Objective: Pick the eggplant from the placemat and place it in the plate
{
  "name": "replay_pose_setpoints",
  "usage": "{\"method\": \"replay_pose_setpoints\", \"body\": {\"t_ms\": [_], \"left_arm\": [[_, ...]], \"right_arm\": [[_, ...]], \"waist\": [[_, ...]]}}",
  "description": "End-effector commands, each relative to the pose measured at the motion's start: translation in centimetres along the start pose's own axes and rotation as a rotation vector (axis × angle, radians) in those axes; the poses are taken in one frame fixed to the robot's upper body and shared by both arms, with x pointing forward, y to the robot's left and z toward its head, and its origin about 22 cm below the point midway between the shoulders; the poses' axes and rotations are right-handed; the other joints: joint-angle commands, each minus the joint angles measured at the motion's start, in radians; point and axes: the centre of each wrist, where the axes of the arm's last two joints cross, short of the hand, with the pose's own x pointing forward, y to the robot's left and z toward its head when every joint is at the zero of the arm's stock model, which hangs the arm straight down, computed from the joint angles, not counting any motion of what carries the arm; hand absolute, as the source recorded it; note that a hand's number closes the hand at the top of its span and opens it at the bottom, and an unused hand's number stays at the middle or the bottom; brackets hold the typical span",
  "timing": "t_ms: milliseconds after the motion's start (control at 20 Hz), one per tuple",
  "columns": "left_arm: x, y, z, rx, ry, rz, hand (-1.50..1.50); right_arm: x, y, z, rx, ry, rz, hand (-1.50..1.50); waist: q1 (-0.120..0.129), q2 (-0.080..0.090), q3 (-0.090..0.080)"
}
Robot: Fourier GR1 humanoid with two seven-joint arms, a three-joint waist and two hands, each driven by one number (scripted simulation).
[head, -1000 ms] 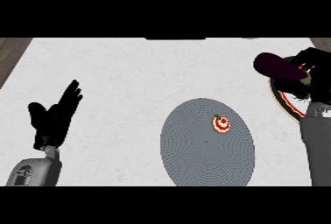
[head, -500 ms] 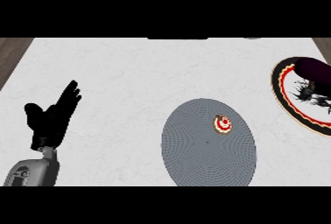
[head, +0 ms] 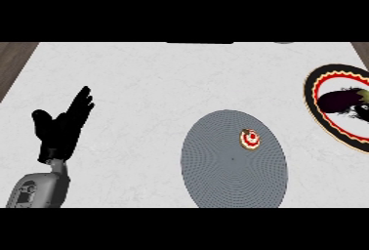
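The dark purple eggplant [head: 337, 100] lies in the plate [head: 310, 95], which sits at the right edge of the head view and has a black rim with a red and yellow zigzag band. No hand touches the eggplant. The round grey placemat [head: 231, 171] lies at the centre right of the counter, left of the plate. My left hand [head: 61, 129] is held up at the left, open, fingers straight, holding nothing. My right hand does not show.
A small red and white round object [head: 249, 138] sits on the placemat's upper right part. The white counter [head: 158, 83] stretches between my left hand and the placemat. A strip of wooden floor [head: 13, 58] shows at the far left.
My right hand, which held the eggplant over the plate a second ago, has left the view. The eggplant now lies in the plate. The left hand has not moved.
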Motion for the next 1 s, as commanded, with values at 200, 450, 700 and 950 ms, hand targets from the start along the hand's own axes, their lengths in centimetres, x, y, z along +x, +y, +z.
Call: {"method": "replay_pose_setpoints", "body": {"t_ms": [200, 450, 700, 950], "left_arm": [[0.6, 0.0, -0.5, 0.014, 0.002, 0.008, 0.00], [-0.8, -0.2, 0.2, 0.013, 0.009, 0.014, 0.00], [-1.0, 0.3, 0.8, 0.015, 0.024, 0.001, 0.00], [-2.2, 0.7, 1.0, 0.027, 0.014, 0.013, 0.00]], "right_arm": [[-1.8, -1.8, -0.4, -0.093, -0.236, -0.105, -1.50], [1.0, 0.0, -0.8, -0.133, -0.427, -0.373, -1.50], [1.9, -3.5, -1.7, -0.119, -0.309, -0.584, -1.50], [0.8, -2.5, -1.1, 0.076, -0.213, -0.758, -1.50]], "waist": [[-0.013, -0.003, 0.000], [-0.018, -0.009, -0.001], [-0.022, -0.012, -0.002], [-0.033, -0.014, -0.003]]}}
